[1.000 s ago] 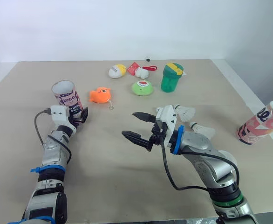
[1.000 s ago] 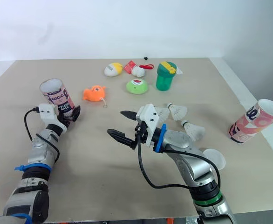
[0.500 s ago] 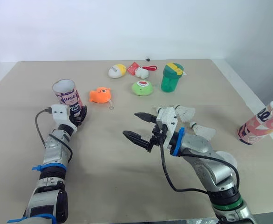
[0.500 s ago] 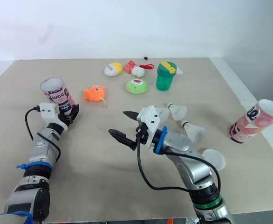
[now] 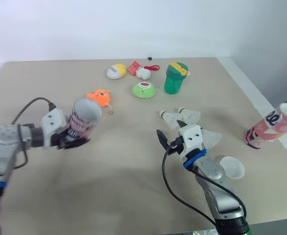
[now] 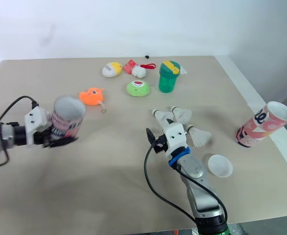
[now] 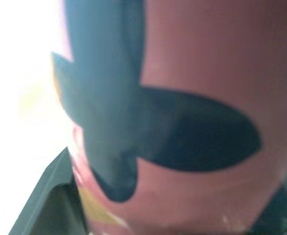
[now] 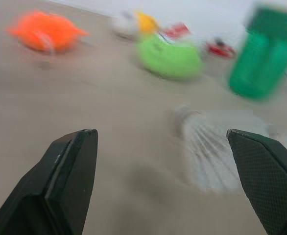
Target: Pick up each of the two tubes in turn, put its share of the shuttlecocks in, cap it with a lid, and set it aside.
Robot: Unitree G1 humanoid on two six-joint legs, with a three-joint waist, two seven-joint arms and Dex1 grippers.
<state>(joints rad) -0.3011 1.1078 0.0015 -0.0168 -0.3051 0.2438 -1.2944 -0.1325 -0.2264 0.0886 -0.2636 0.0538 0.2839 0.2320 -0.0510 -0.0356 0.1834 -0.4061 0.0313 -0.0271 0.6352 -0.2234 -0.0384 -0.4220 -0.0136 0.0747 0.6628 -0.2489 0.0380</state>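
While the left hand (image 5: pixel 76 140) grips the tube (image 5: pixel 86 117), apparently aloft, the right hand (image 8: pixel 159 134) gapes wide near shuttlecocks (image 5: pixel 190 116).

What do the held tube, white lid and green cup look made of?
Tube: likely cardboard, matte printed wrap, pink with dark lettering.
Lid: probably thin plastic, white, smooth, shallow dish shape.
Green cup: plastic by the look, glossy green body with a moulded cap.
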